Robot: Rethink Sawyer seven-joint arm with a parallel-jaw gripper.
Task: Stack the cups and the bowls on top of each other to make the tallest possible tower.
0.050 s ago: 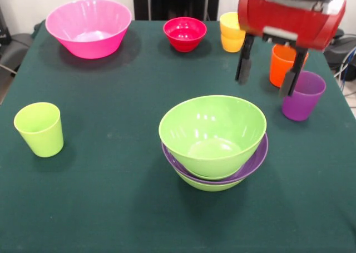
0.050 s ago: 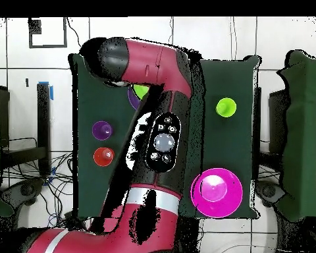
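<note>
The tower (image 1: 214,139) stands mid-table: a lime green bowl nested in a wide purple bowl, which sits on another lime bowl. The pink bowl (image 1: 89,28) sits alone at the far left, and the small red bowl (image 1: 184,33) is at the far middle. At the right are the yellow-orange cup (image 1: 232,31), the orange cup (image 1: 282,64) and the purple cup (image 1: 303,95). A lime cup (image 1: 39,129) stands near left. My gripper (image 1: 265,86) hangs open and empty, well in front of the orange cup and above and right of the tower.
From overhead the arm (image 2: 162,141) covers the table's middle. Showing beside it are the pink bowl (image 2: 216,191), the lime cup (image 2: 225,106), the purple cup (image 2: 101,130) and the orange cup (image 2: 103,156). Cables lie off the table's right edge (image 1: 347,105).
</note>
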